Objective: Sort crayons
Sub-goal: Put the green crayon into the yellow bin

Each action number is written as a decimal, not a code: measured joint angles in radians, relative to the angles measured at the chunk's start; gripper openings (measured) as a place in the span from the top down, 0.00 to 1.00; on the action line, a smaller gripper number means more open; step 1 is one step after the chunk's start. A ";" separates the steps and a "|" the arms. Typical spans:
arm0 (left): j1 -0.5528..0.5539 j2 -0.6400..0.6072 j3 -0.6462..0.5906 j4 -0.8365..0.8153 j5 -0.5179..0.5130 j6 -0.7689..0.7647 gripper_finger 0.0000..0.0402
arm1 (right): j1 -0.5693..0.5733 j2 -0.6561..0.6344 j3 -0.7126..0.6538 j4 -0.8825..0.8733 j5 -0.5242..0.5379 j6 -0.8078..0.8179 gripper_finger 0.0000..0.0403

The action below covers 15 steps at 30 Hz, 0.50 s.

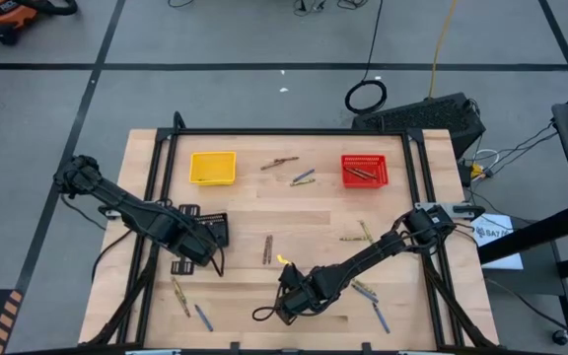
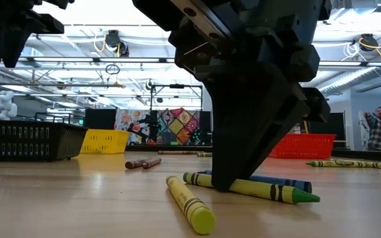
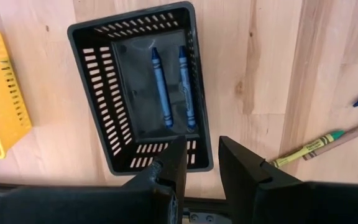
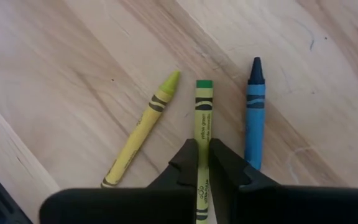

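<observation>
My right gripper point(image 4: 202, 149) is down at the table's near middle, shut on a yellow-green crayon point(image 4: 203, 106). This crayon lies between a yellow crayon point(image 4: 143, 127) and a blue crayon point(image 4: 254, 118). The low view shows the same gripper point(image 2: 227, 182) on that crayon point(image 2: 270, 190). My left gripper point(image 3: 201, 168) hangs open above the near end of a black basket point(image 3: 98, 93). Two blue crayons point(image 3: 161, 87) lie on the basket's floor. It touches nothing. My right gripper pinches the yellow-green crayon by its two long sides point(image 4: 203, 132), about mid-length, between its two fingers. The fingers come steeply from above. The green-tipped end point(image 2: 306, 196) sticks out beyond them. The crayon lies level at the table top; whether it is lifted clear I cannot tell.
A yellow basket point(image 1: 212, 167) and a red basket point(image 1: 365, 170) stand at the far side. Loose crayons lie scattered: near the far middle point(image 1: 280, 162), mid-table point(image 1: 268, 248), right of centre point(image 1: 361, 235), near left point(image 1: 180, 296) and near right point(image 1: 378, 316).
</observation>
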 joint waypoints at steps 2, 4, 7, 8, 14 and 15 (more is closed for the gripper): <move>0.000 0.000 0.000 -0.012 0.000 0.000 0.79 | 0.001 -0.021 -0.003 -0.001 0.018 -0.010 1.00; 0.000 0.000 0.000 -0.013 0.000 0.000 0.79 | 0.001 -0.042 -0.004 0.008 0.038 -0.022 1.00; 0.000 0.000 0.000 -0.012 0.000 0.001 0.79 | -0.002 -0.079 -0.002 0.014 0.049 -0.048 1.00; 0.000 0.000 0.000 -0.010 0.000 0.004 0.79 | -0.002 -0.087 0.000 0.019 0.052 -0.057 1.00; -0.005 0.000 -0.011 0.052 -0.005 0.029 0.79 | -0.008 -0.130 -0.002 0.011 0.094 -0.114 1.00; -0.009 0.000 -0.013 0.062 -0.007 0.036 0.79 | -0.009 -0.142 -0.001 0.012 0.108 -0.124 1.00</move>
